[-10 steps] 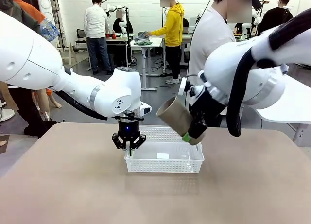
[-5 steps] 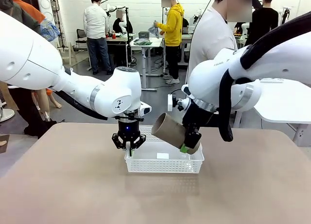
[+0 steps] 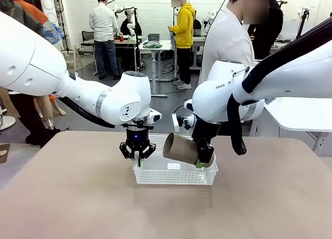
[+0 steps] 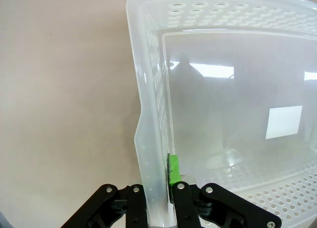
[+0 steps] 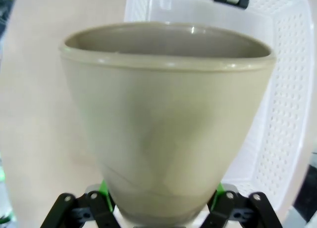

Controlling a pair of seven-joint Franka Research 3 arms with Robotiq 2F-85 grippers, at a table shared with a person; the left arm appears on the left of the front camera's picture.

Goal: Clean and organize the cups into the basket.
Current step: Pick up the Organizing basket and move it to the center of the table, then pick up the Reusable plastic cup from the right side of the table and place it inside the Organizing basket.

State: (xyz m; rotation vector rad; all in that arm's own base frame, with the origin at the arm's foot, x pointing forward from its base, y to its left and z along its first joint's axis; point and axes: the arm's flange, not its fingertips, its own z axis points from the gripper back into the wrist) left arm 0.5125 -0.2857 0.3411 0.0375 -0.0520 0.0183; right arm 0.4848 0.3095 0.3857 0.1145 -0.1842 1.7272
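Right gripper [image 3: 203, 157]: black two-finger type with green pads, jaws spread wide and clamped about the lower body of a tan-brown matte handleless tumbler [image 3: 181, 148]. The tumbler is carried on a slant, mouth turned toward the robot's left. It is suspended just above the right-hand part of the shallow white perforated plastic basket [image 3: 176, 182] and is not yet set down. Left gripper [image 3: 137, 155]: jaws pinched tight on the basket's left end wall, one finger inside and one outside, by which the basket is judged to be steadied on the beige table [image 3: 78, 197]. Basket interior: floor seen bare in the left wrist view, no tumbler lodged. Progress: late. One tumbler is presented at the basket and its placing is left to be done. No other tumblers are seen on the table. Whether any cleaning is done cannot be told.
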